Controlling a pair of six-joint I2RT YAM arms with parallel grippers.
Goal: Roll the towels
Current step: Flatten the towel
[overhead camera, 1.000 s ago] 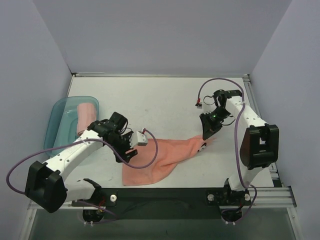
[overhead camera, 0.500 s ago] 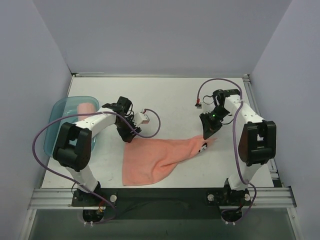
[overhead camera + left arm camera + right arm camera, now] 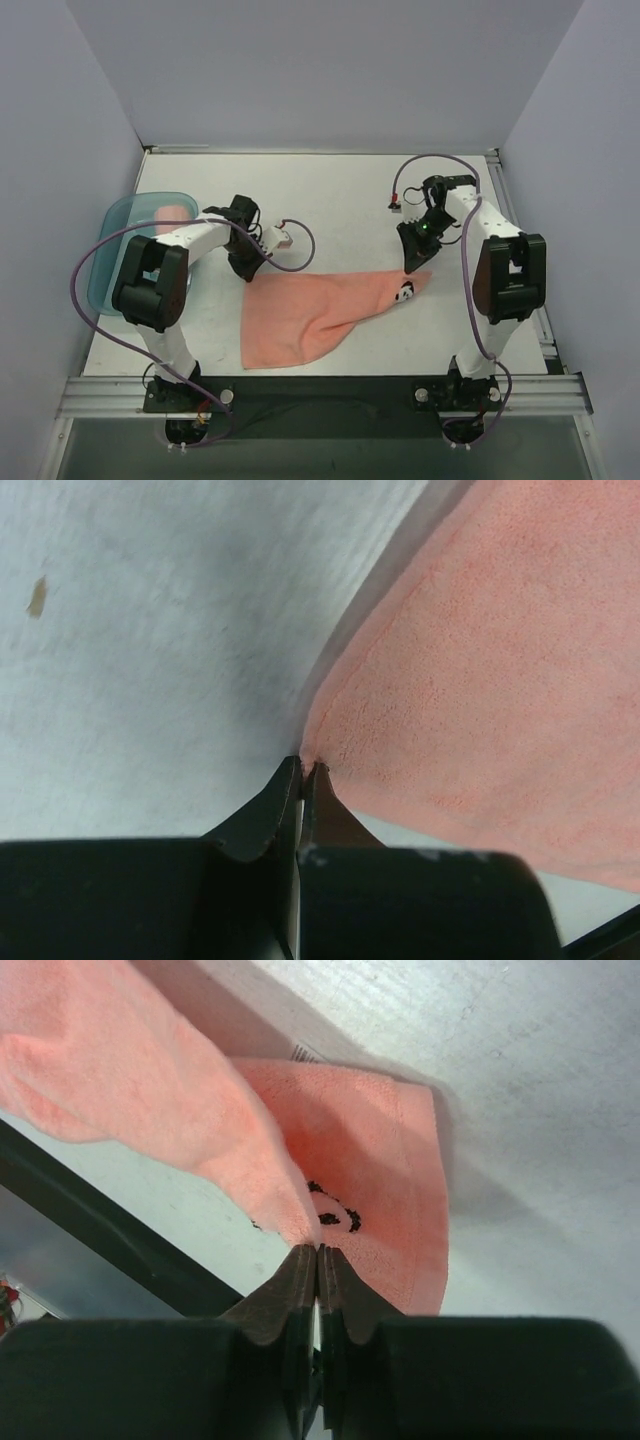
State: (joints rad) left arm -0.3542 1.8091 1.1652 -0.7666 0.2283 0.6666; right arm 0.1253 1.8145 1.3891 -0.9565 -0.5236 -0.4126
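A salmon-pink flat towel (image 3: 300, 315) lies on the white surface (image 3: 330, 200) in the near middle, between the two arms. Its left part is broad and loosely rumpled. Its right end narrows to a point that runs up toward the right arm. The left tool (image 3: 303, 772) is down at the towel's far-left corner with its two dark fingers pressed together. In the left wrist view the very tip of that corner sits nipped between the fingertips, and the rest of the cloth spreads away to the right over the bare surface. The right tool (image 3: 317, 1250) is likewise closed, pinching a fold at the narrow right end. In the right wrist view one layer of cloth rises from the tips toward the upper left, while another layer lies flat beneath it. That lower layer carries a small black-and-white panda patch (image 3: 330, 1212) just beyond the fingertips. From above, the patch shows near the towel's right tip, just on the near side of the right tool. At the left edge of the surface stands a translucent teal tray (image 3: 112, 255), well apart from the flat towel. A second towel (image 3: 172, 214) of the same pink lies in its far end, though its shape is too small to make out clearly.
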